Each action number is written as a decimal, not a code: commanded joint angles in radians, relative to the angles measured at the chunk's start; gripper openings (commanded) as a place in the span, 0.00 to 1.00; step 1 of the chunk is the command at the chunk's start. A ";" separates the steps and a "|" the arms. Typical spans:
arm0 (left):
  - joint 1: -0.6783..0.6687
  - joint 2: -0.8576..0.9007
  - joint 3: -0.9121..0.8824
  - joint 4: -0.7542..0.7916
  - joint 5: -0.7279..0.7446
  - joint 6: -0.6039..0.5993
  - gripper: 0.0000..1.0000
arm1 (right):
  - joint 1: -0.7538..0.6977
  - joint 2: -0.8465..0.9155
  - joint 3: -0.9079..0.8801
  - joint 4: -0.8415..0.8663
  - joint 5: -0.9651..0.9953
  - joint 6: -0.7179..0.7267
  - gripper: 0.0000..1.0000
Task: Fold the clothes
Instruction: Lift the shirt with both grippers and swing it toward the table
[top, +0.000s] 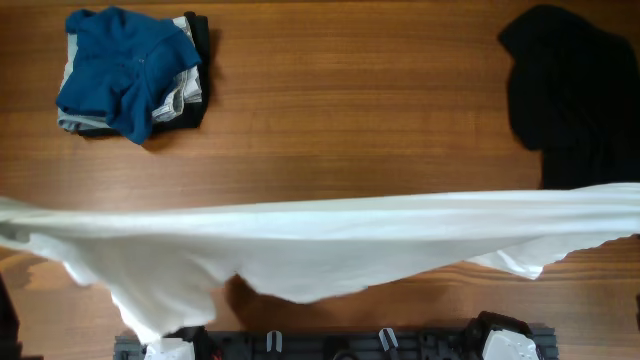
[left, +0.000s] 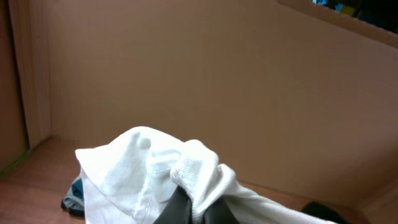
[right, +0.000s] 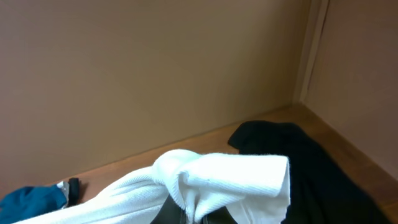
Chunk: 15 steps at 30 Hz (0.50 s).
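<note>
- Currently at the spreading-out step: holds the white T-shirt (top: 330, 235) lifted off the table (top: 350, 120), stretched as one long band across the full width of the overhead view, sagging in the middle toward the near edge.
- Shows the left gripper (left: 191, 205) clamped on one bunched end of the shirt, its dark fingers mostly buried under white cloth.
- Shows the right gripper (right: 189, 213) pinched the same way on the other bunched end, with fabric folded over the fingers.
- Shows no lettering on the shirt in any view.
- Next, most likely: calls for lowering both ends together and evenly, with the stretch kept, to lay the cloth flat and smooth on the wood for a first fold.
- Leaves a wide strip of bare wood just beyond the shirt, probably enough for laying it down.
- Places a blue and grey pile (top: 130, 75) at the far left, well apart from the shirt.
- Places a black garment (top: 570, 90) at the far right, reaching down to the shirt's right end; cannot tell whether touching.
- Warns of tight margins: plain brown walls (left: 249, 93) near each wrist, shirt ends at both side edges, and loose cloth hanging over the arm bases (top: 330, 345) at the near edge, a possible snag.
</note>
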 joint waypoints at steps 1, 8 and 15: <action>0.024 -0.002 0.053 -0.006 -0.010 0.012 0.04 | -0.010 -0.043 0.042 0.005 0.052 0.013 0.04; 0.072 0.104 -0.004 -0.026 -0.009 0.008 0.04 | -0.010 0.029 -0.035 0.005 0.050 0.001 0.04; 0.071 0.354 -0.023 -0.130 0.002 0.008 0.04 | -0.010 0.232 -0.185 0.005 -0.037 -0.040 0.04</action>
